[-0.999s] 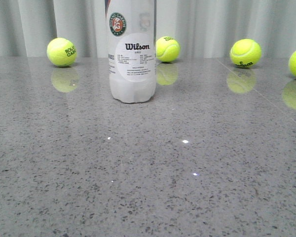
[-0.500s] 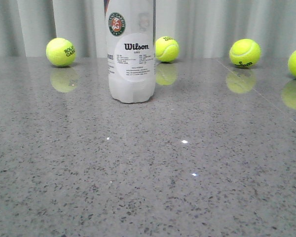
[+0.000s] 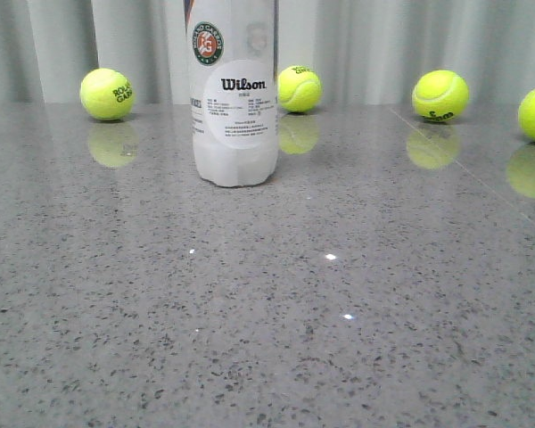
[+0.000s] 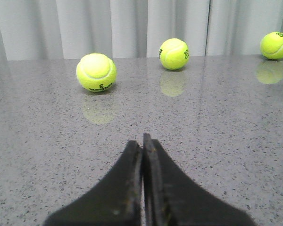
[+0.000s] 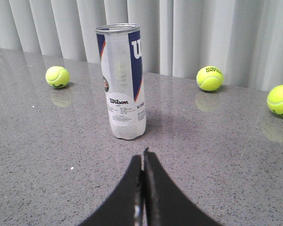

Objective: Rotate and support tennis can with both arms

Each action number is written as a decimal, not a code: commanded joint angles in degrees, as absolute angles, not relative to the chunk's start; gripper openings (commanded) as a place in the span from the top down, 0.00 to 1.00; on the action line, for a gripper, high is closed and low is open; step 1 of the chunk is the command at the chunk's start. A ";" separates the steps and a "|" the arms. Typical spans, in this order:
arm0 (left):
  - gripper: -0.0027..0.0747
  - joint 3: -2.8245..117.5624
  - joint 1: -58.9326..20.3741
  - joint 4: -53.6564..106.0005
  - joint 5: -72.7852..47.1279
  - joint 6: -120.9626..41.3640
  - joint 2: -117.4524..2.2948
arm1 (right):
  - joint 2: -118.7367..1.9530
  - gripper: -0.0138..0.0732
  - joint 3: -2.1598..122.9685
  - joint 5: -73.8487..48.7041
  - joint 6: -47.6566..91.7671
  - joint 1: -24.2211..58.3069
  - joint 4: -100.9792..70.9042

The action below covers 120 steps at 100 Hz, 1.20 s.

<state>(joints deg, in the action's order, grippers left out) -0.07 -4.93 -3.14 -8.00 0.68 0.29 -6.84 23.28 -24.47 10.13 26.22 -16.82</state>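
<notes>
Both the left gripper (image 4: 143,141) and the right gripper (image 5: 143,157) hover low over the table, fingers pressed together, holding nothing. The tennis can (image 5: 122,81) stands upright on the speckled grey table (image 3: 267,312), ahead of the right gripper, untouched. Pale curtains (image 5: 203,33) hang behind.

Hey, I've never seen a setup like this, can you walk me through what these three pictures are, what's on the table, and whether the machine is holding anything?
This is a two-armed robot at a grey speckled table. One picture looks forward over the table; the other two come from cameras on each wrist. The black wedge in each wrist picture is that arm's hand: the left hand and the right hand, both shut and holding nothing. A tennis can stands upright, untouched. Yellow-green tennis balls lie loose near the curtain.
</notes>
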 commanded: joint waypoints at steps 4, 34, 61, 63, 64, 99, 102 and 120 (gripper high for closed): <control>0.99 -2.59 -5.01 -2.69 -3.54 1.33 2.19 | -7.51 0.91 24.64 -20.20 10.51 25.88 -17.44; 0.99 -2.59 -5.01 -2.69 -3.54 1.33 2.19 | -7.51 0.91 24.64 -20.20 10.51 25.88 -17.44; 0.99 -2.59 -5.01 -2.69 -3.54 1.33 2.19 | -7.51 0.91 24.64 -20.20 10.51 25.88 -17.44; 0.99 -2.59 -5.01 -2.69 -3.54 1.33 2.19 | -7.51 0.91 24.64 -20.20 10.51 25.88 -17.44; 0.99 -2.59 -5.01 -2.69 -3.54 1.33 2.19 | -7.51 0.91 24.64 -20.20 10.51 25.88 -17.44; 0.99 -2.59 -5.01 -2.69 -3.54 1.33 2.19 | -7.51 0.91 23.30 -15.97 10.51 25.73 -17.37; 0.99 -2.59 -5.01 -2.69 -3.54 1.33 2.19 | -7.51 0.91 22.17 -13.75 10.44 25.44 -17.13; 0.99 -2.59 -5.01 -2.69 -3.54 1.33 2.19 | -7.51 0.91 13.77 5.52 4.92 17.07 -7.08</control>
